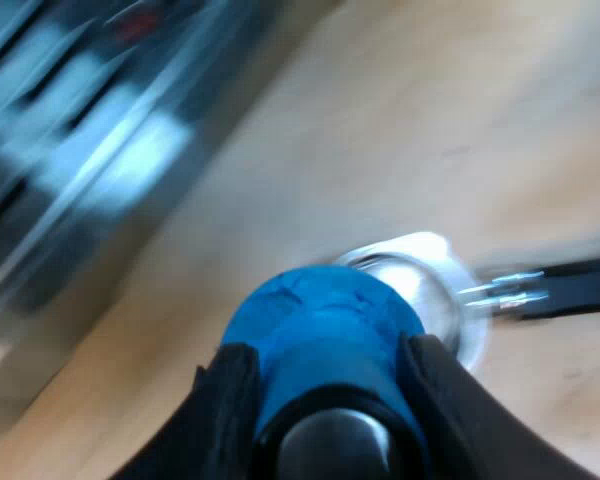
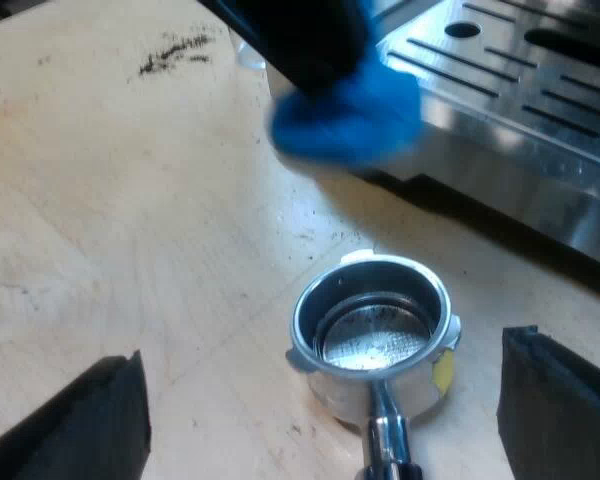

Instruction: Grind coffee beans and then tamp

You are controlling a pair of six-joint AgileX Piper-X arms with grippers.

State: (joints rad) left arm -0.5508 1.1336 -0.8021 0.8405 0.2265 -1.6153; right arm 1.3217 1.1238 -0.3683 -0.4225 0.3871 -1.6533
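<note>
My left gripper [image 1: 330, 375] is shut on a blue tamper [image 1: 320, 320], which hangs above the wooden table close to the metal holder [image 1: 425, 285]. The holder's dark handle [image 1: 580, 285] points away from the tamper. In the right wrist view the holder [image 2: 375, 330] rests on the table, its basket bare metal with a few dark specks. My right gripper [image 2: 323, 400] stands open wide around the holder's handle end, touching nothing. Beyond the holder the blue tamper [image 2: 350, 110] hovers in the left gripper [image 2: 325, 65], near the espresso machine's front.
The espresso machine's slotted metal drip tray [image 2: 520, 110] stands just past the holder, and the machine [image 1: 90, 150] is also close beside the tamper. A smear of spilled coffee grounds [image 2: 175, 50] lies on the wooden table [image 2: 130, 230].
</note>
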